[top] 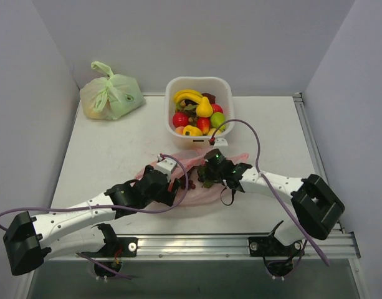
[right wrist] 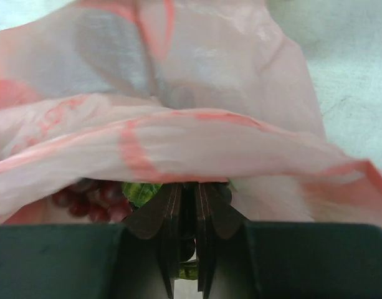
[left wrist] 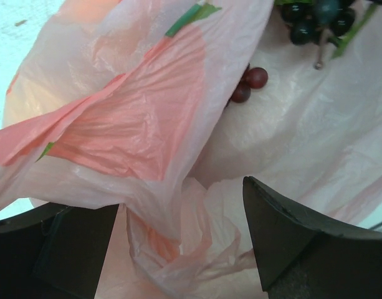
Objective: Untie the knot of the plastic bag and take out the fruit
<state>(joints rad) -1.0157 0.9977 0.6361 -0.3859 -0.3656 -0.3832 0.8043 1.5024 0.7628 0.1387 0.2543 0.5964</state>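
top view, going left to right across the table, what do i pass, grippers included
pale green bag → left gripper → right gripper; the white basket and pink bag span both grippers, so they are left out

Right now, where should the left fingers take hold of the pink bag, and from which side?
I would pinch the crumpled ridge of the pink bag that rises between the open left fingers, coming down at a slant from above. There the film is bunched; elsewhere it also has folds and loose edges to pinch.
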